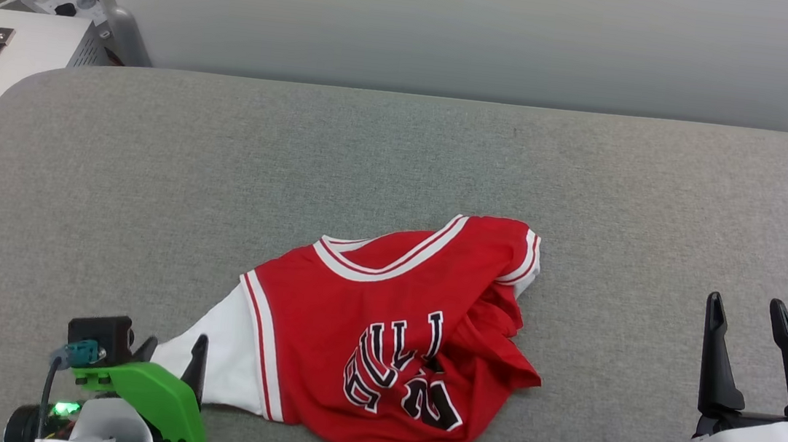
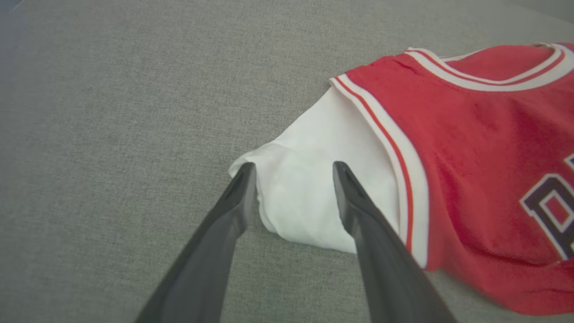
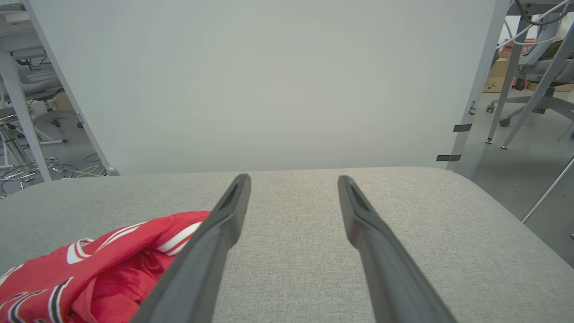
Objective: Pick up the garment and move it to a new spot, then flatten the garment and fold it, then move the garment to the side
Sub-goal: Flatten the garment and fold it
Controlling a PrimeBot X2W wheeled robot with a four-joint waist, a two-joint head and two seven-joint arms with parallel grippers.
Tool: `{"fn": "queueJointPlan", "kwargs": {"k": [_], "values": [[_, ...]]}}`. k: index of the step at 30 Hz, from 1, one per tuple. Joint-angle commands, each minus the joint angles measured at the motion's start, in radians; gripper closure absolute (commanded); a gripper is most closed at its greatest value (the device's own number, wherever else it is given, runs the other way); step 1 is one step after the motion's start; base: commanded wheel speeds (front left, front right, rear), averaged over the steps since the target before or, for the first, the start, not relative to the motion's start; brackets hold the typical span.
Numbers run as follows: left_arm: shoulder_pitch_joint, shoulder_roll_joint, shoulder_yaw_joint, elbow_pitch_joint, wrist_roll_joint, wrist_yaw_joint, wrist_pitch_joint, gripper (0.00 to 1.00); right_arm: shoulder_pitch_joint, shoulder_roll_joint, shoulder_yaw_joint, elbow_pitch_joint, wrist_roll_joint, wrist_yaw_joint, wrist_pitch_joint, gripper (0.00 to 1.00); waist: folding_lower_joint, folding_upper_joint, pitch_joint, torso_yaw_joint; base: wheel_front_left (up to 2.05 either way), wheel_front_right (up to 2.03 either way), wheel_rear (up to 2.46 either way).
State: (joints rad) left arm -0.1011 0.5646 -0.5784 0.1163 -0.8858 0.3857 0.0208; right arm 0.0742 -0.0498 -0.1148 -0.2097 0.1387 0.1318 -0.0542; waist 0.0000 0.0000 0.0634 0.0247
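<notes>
Your garment point(image 1: 390, 323): rumpled soft red jersey, white sleeve, near the front edge of the grey woven surface point(image 1: 150, 173). Your left gripper point(image 2: 293, 172): fingers spread astride the sleeve tip. Your right gripper point(image 1: 747, 309): spread, empty.

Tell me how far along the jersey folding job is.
Nothing looks finished: the garment lies crumpled on the grey table, one side bunched. In hand: the left gripper stands open astride its white sleeve; the right gripper hangs open, apart. Left: flattening, folding, moving it aside.
</notes>
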Motion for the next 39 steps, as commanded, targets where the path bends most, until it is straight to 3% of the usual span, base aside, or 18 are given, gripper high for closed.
{"fn": "queueJointPlan", "kwargs": {"k": [1, 5, 14, 20, 23, 24, 29, 39], "values": [[-0.028, -0.005, 0.007, -0.014, 0.023, -0.004, -0.032, 0.0, 0.002, -0.001, -0.002, -0.005, -0.01, -0.001, 0.005, 0.0, 0.0, 0.0, -0.005, 0.005, 0.0, 0.0, 0.0], [-0.047, -0.008, 0.02, -0.056, 0.071, -0.005, -0.127, 0.0, -0.002, -0.001, -0.004, -0.001, -0.014, -0.001, 0.01, 0.0, 0.0, 0.0, -0.008, 0.011, 0.0, 0.0, 0.0], [-0.067, -0.032, 0.055, -0.193, 0.172, 0.044, -0.258, 0.0, -0.049, -0.014, -0.02, 0.053, -0.002, -0.001, 0.015, 0.0, 0.0, 0.0, 0.012, 0.037, 0.0, 0.0, 0.0], [-0.067, -0.055, 0.092, -0.276, 0.247, 0.07, -0.279, 0.0, -0.114, -0.063, -0.055, 0.152, 0.093, -0.001, 0.084, 0.0, 0.0, 0.0, 0.056, 0.099, 0.0, 0.0, 0.0], [-0.065, -0.07, 0.113, -0.295, 0.271, 0.073, -0.281, 0.0, -0.179, -0.137, -0.057, 0.226, 0.153, -0.001, 0.177, 0.0, 0.0, 0.0, 0.096, 0.148, 0.0, 0.0, 0.0], [-0.067, -0.084, 0.124, -0.296, 0.279, 0.068, -0.282, 0.0, -0.222, -0.184, -0.026, 0.259, 0.186, -0.001, 0.24, 0.0, 0.0, 0.0, 0.117, 0.174, 0.0, 0.0, 0.0], [-0.068, -0.123, 0.149, -0.291, 0.298, 0.048, -0.282, 0.0, -0.316, -0.27, 0.107, 0.31, 0.264, -0.001, 0.391, 0.0, 0.0, 0.0, 0.146, 0.219, 0.0, 0.0, 0.0], [-0.079, -0.201, 0.185, -0.27, 0.343, -0.005, -0.282, 0.0, -0.463, -0.394, 0.361, 0.423, 0.392, -0.001, 0.598, 0.0, 0.0, 0.0, 0.208, 0.273, 0.0, 0.0, 0.0]]}}
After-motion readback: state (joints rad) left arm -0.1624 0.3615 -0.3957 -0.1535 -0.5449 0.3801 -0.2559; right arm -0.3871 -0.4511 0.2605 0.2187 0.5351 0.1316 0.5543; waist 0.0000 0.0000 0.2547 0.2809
